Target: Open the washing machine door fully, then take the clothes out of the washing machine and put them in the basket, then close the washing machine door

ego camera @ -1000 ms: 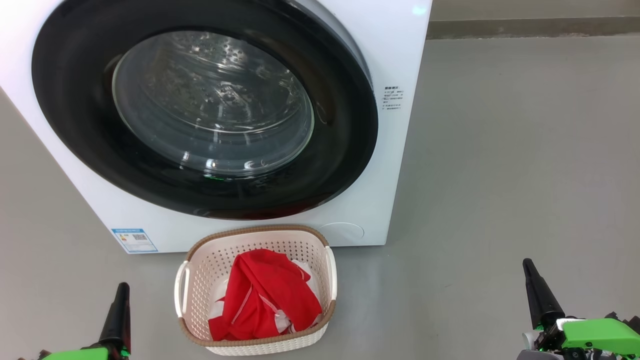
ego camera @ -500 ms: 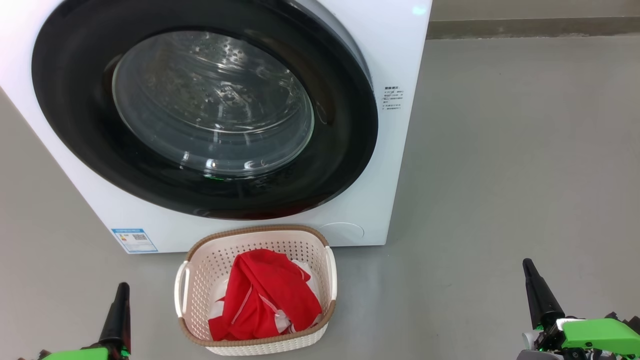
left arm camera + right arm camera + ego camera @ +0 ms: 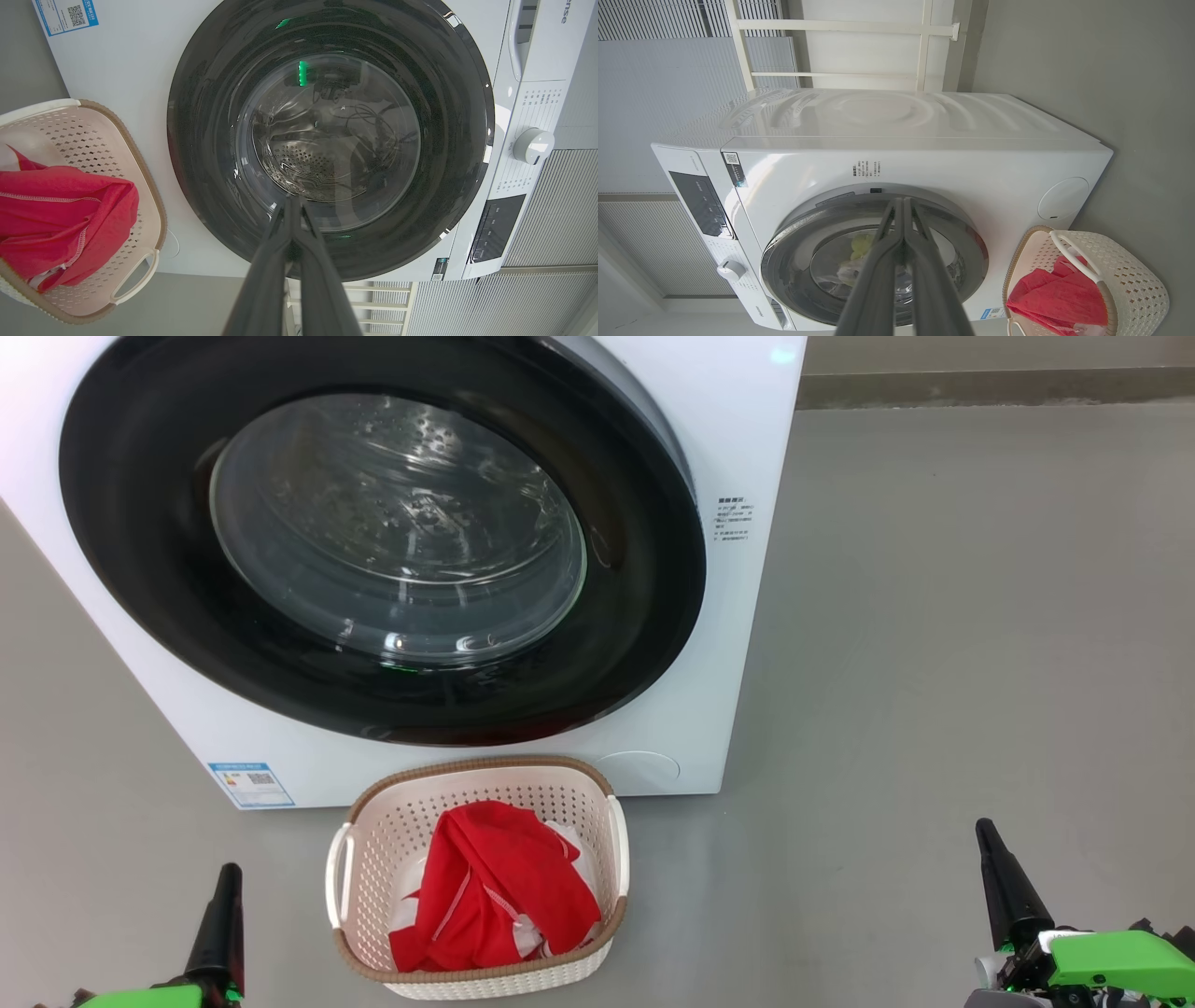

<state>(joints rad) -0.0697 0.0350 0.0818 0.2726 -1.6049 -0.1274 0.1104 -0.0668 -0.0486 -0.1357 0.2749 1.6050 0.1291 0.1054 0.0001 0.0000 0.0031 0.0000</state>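
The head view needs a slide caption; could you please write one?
Washing machine door closed, clothes in basket, left gripper and right gripper shut.

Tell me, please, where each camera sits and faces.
Head: high on the robot, looking down at the washing machine door, basket and clothes; left gripper and right gripper at bottom corners.
Left wrist: rolled sideways, squarely facing the door; own shut fingers rise centrally.
Right wrist: rolled oppositely, obliquely facing the washing machine; own shut fingers too.
Shared: all three show door and basket.

The grey floor (image 3: 934,635) carries the washing machine (image 3: 738,644) and, just in front of it, the basket (image 3: 387,840).
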